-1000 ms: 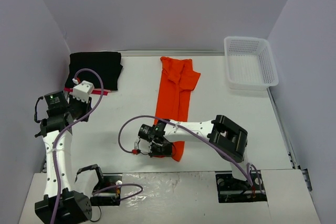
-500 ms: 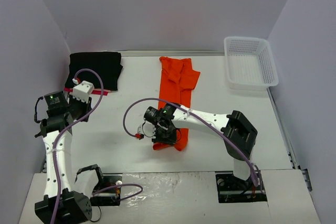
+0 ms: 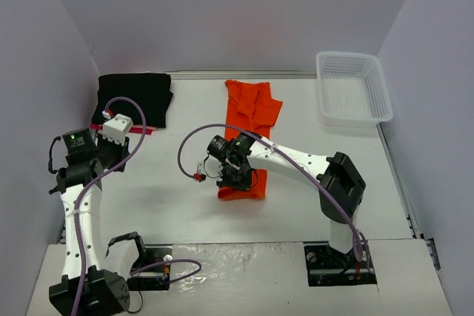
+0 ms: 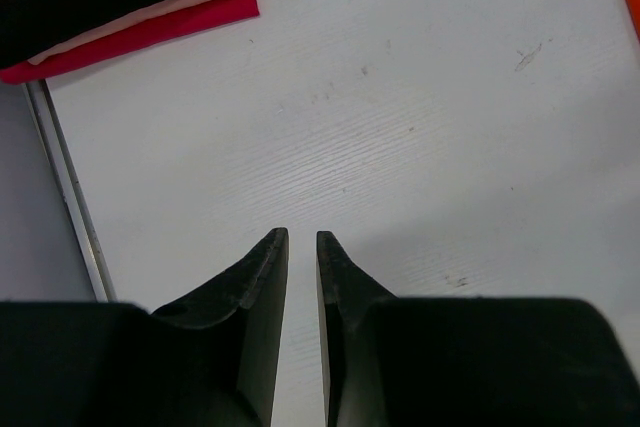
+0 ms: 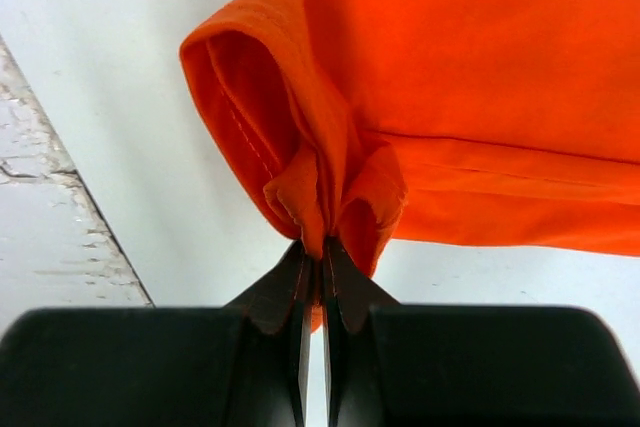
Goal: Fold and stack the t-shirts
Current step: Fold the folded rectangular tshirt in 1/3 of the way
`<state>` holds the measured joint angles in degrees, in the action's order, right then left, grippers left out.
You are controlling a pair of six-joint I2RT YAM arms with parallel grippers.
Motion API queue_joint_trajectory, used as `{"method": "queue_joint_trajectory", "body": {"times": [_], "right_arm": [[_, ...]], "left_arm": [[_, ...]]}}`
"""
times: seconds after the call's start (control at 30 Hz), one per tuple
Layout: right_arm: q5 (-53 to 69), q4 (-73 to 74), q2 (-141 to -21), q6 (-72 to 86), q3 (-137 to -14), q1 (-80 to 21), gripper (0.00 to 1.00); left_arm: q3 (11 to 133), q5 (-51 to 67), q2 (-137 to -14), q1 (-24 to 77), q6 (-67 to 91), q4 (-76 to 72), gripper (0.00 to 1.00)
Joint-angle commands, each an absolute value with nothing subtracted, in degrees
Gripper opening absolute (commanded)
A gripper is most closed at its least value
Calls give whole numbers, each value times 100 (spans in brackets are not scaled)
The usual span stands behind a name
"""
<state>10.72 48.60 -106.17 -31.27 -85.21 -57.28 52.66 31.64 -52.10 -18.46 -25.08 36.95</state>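
An orange t-shirt (image 3: 252,120), folded into a long strip, lies down the table's middle. My right gripper (image 3: 235,177) is shut on its near hem and holds that end lifted and doubled back over the strip. In the right wrist view the pinched orange cloth (image 5: 330,177) bunches at my fingertips. A stack of folded shirts with a black one (image 3: 135,98) on top and a red one (image 3: 122,128) beneath sits at the far left. My left gripper (image 3: 112,155) hovers just in front of that stack, jaws nearly together and empty, over bare table (image 4: 400,137).
A white mesh basket (image 3: 352,88) stands at the far right corner. The stack's red and pink edges (image 4: 130,32) show at the top left of the left wrist view, by the table's left rail (image 4: 65,187).
My right gripper has carried the orange shirt's near end away from me, up the strip, so the strip is shorter. The left arm has not moved.
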Motion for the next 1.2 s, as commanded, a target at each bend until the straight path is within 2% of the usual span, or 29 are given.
{"method": "queue_joint_trajectory", "body": {"times": [0.0,0.37,1.17], "right_arm": [[853,5256,-10389,-3287,-8780,-5581,0],[545,5273,-10590,-3603,-9175,-5080,0],[141,5300,-11917,-4131,-11161,-3903,0]], "left_arm": [[5291,3234,-5115,-1881,-2575,3577,17],[5282,3208,-5168,-1881,-2584,3577,17],[5309,3261,-5326,-1881,-2610,3559,17]]}}
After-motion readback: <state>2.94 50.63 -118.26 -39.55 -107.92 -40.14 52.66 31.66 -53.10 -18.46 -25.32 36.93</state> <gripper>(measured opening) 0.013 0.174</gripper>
